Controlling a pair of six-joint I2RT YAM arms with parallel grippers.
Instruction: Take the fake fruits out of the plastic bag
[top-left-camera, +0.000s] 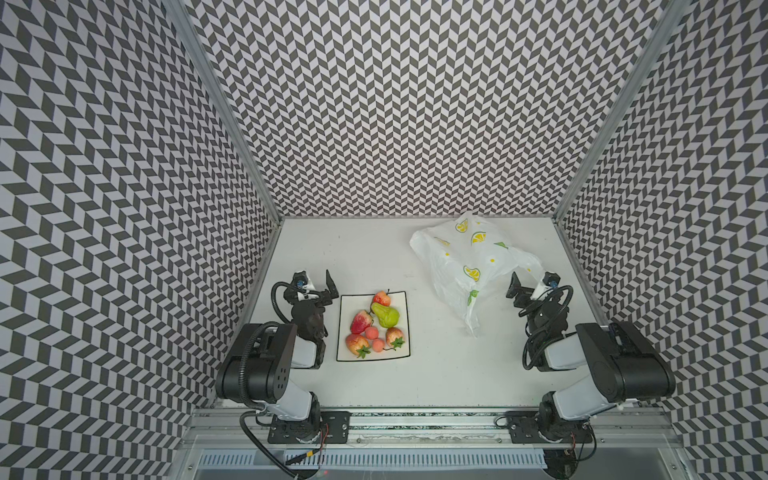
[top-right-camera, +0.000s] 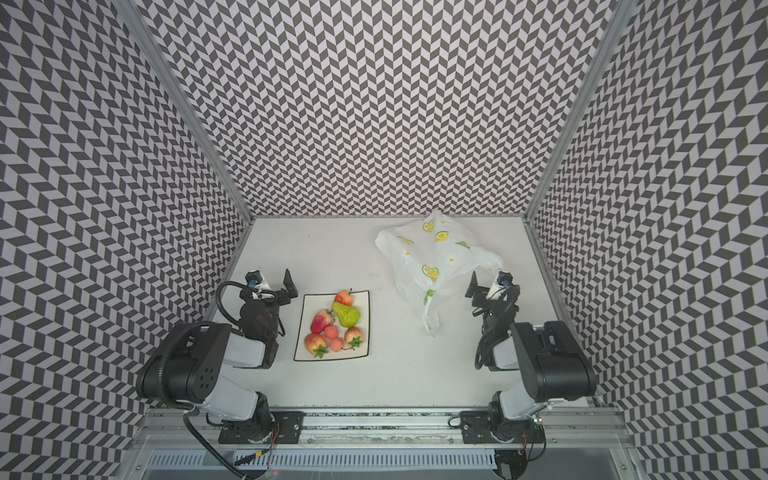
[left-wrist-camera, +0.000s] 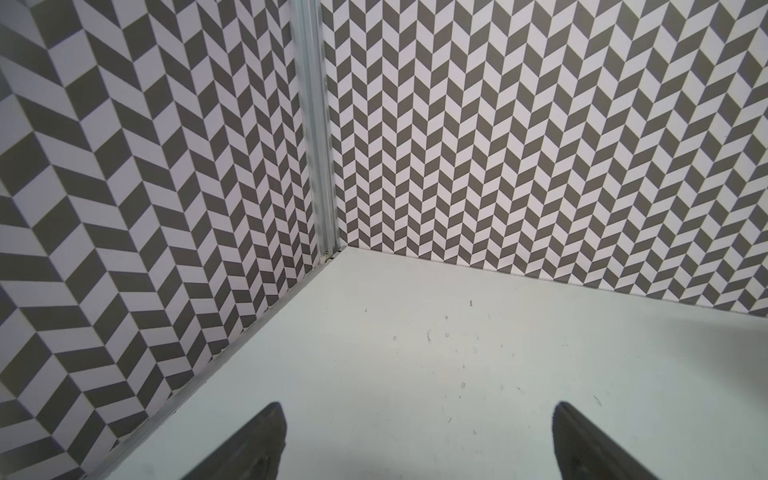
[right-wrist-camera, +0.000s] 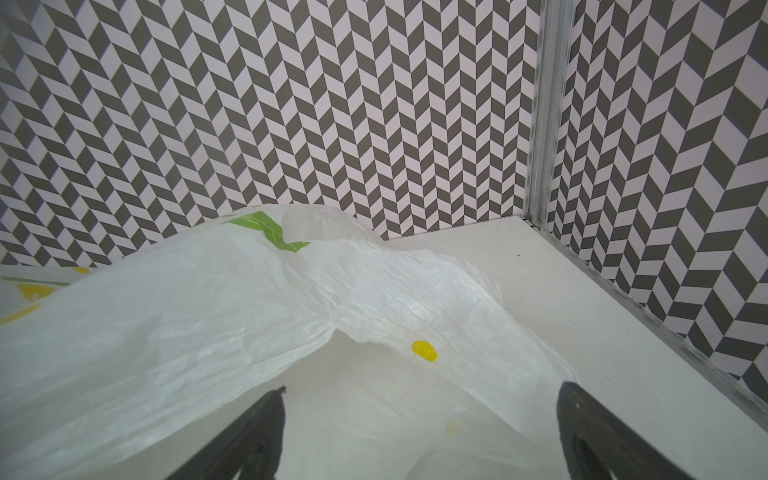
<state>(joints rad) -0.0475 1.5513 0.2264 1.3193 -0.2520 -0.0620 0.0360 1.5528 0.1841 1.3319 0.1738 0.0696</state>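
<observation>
- Plate (top-left-camera: 401, 305), near-left part of the table (top-left-camera: 436, 374): all seven fake fruits (top-left-camera: 376, 326) rest on it in one cluster. None shows inside the plastic bag (top-left-camera: 465, 257). Judged to be the collecting spot, with the task seemingly complete.
- Pear (top-left-camera: 385, 316): lies flat with its long axis diagonal, neck toward the plate's far-left corner, bulb toward near-right.
- Left hand (left-wrist-camera: 416, 409): just beside the plate's far-left corner, spread wide and empty, aimed at the table's far-left corner.
- Right hand (right-wrist-camera: 424, 388): spread with nothing pinched, at the plastic bag's right side, facing a lifted edge. Whether it touches cannot be told.
- Plastic bag: toward the far-right corner, collapsed and apparently empty. Its long axis runs from the far edge nearward, twisted tail pointing at the near edge.
</observation>
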